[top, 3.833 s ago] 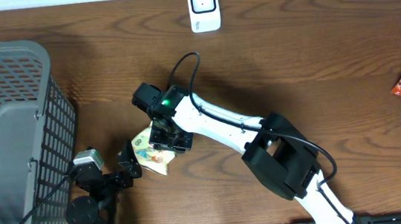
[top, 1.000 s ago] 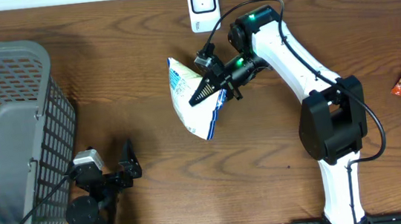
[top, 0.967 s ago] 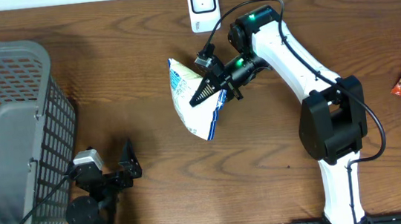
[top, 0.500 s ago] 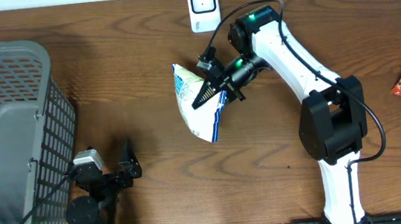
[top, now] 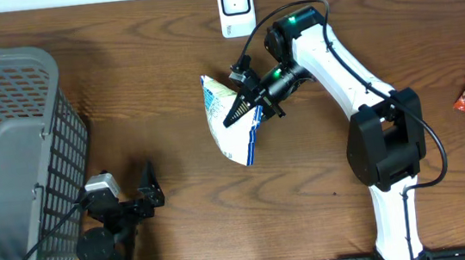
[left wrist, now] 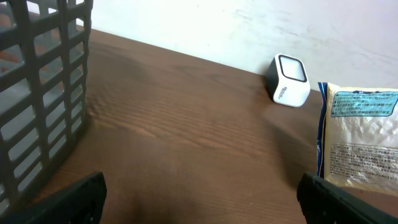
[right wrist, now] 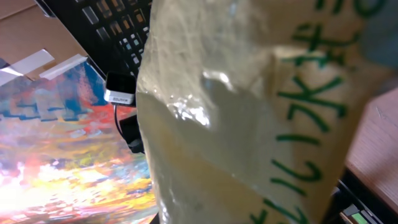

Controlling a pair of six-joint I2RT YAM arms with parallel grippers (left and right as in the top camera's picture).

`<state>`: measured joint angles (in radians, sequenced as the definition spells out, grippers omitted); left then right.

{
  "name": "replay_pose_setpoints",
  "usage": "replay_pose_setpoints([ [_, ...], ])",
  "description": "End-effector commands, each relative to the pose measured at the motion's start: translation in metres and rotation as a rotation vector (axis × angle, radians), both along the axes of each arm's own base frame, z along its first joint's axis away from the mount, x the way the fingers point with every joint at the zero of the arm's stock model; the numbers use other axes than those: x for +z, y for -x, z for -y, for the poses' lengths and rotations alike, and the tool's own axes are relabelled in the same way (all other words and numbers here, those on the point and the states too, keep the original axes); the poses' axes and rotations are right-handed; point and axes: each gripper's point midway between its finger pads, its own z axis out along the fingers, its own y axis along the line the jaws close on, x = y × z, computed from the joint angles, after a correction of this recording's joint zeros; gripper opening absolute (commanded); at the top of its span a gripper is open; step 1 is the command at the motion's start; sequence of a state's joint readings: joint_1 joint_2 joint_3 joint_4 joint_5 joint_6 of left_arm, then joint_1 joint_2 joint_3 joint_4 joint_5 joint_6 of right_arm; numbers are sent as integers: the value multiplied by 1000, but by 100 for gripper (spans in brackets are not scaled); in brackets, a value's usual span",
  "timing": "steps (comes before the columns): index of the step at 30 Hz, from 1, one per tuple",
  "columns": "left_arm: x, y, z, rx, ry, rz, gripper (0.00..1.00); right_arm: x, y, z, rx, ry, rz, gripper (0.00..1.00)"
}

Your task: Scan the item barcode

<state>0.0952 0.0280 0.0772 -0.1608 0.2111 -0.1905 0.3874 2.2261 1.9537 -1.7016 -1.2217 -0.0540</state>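
**Right tool clenched on a snack bag, held upright over the middle of the bench.**

The right wrist view is filled by the bag's crinkled pale film and green lettering. This hides the tool's own fingers, and the print is too close to read, so I cannot tell whether a barcode shows. In the left wrist view the bag is cut off by the right edge. The right arm rises from the near edge, bends at the far side beside the scanner, and turns its wrist leftward. The tool pinches the bag's right side, and the bag hangs apart from the scanner, nearer and to its left. The left arm sits folded low beside the basket, its tool released, fingers wide apart and holding nothing.
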Motion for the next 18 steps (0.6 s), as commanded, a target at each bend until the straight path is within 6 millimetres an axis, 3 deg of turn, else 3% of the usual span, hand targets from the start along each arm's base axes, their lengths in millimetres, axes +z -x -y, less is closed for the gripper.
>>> replay_pose_setpoints([
  [1,-13,0,2,-7,13,-31,98,6,-3,-3,-17,-30,-15,1],
  [18,-13,0,2,-7,13,-31,98,6,-8,-6,-19,-56,25,1],
])
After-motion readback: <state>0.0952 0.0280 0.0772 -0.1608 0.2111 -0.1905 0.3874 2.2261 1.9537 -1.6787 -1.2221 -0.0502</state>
